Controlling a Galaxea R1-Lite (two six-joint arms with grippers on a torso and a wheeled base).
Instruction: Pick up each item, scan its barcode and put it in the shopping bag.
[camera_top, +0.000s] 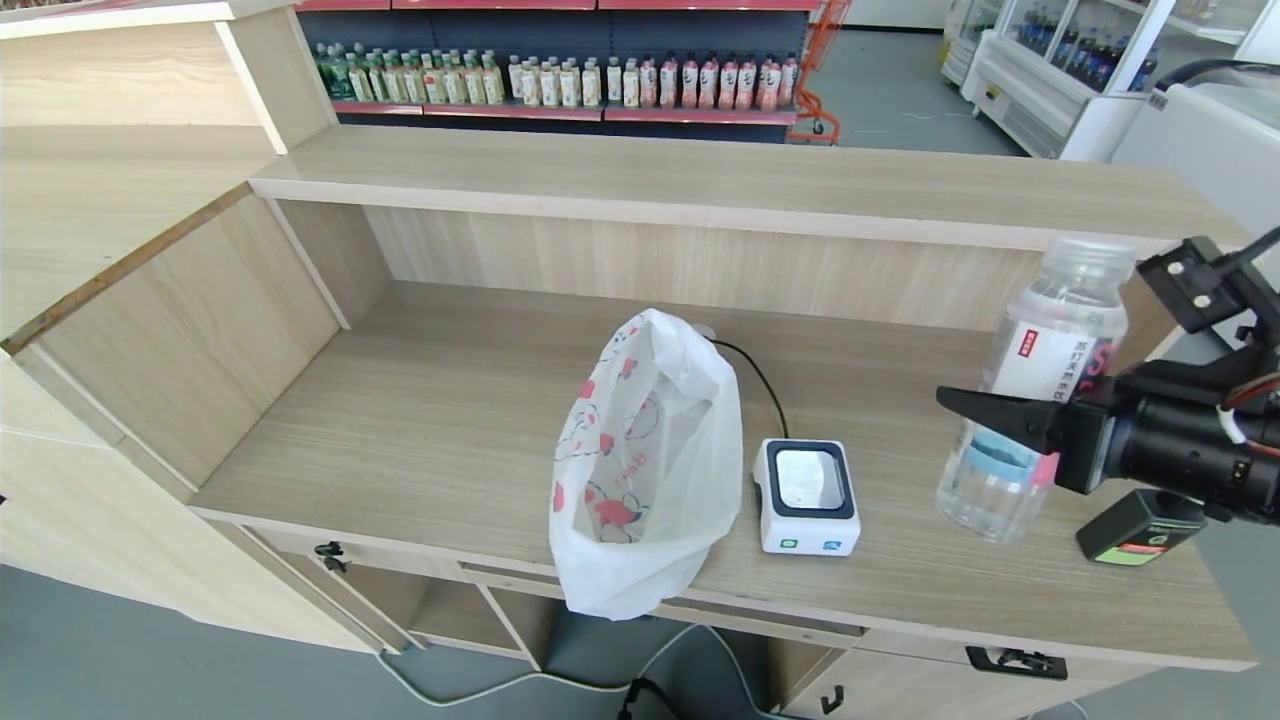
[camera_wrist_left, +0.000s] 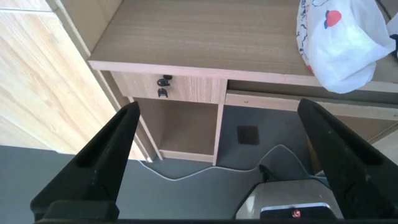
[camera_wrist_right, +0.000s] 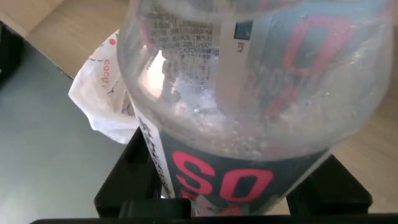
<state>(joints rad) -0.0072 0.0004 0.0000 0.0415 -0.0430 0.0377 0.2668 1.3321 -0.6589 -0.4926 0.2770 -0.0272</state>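
Note:
A clear water bottle (camera_top: 1040, 390) with a white and red label stands slightly tilted over the counter's right part, to the right of the scanner (camera_top: 806, 495). My right gripper (camera_top: 1010, 430) is shut on its lower half, one black finger (camera_top: 985, 408) lying across the front. In the right wrist view the bottle (camera_wrist_right: 249, 93) is close up between the gripper's (camera_wrist_right: 230, 196) jaws. The white shopping bag (camera_top: 645, 470) with red prints stands open left of the scanner, at the counter's front edge. My left gripper (camera_wrist_left: 219, 112) hangs open higher than the counter's front, near the bag (camera_wrist_left: 339, 40).
A small black box with a green and red label (camera_top: 1140, 527) lies on the counter under my right arm. The scanner's cable (camera_top: 760, 385) runs back behind the bag. A raised ledge (camera_top: 700, 180) borders the counter at the back, a wooden side wall (camera_top: 180, 340) at the left.

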